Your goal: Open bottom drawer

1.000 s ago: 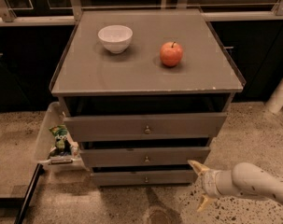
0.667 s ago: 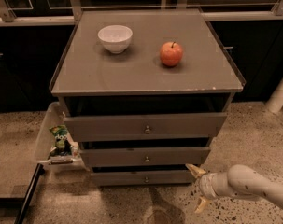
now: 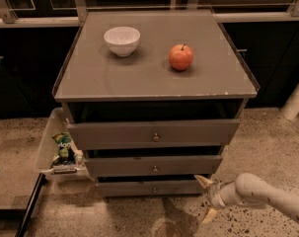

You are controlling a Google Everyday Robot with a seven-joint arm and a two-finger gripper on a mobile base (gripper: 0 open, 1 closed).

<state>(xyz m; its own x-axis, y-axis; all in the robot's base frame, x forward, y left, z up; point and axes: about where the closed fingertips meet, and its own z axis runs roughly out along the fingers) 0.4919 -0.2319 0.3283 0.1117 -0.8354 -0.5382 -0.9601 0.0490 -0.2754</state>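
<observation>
- Speckled floor point(image 3: 272, 142) lies under your gripper point(image 3: 206, 198), fingers spread wide, holding nothing.
- Left of it, roughly level, the bottom drawer point(image 3: 124, 188) shows its knob point(image 3: 154, 189).

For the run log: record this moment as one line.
phase: pre-grasp | gripper: right of bottom drawer, jaws open | knob: untouched | on cabinet: bowl, apple
</observation>
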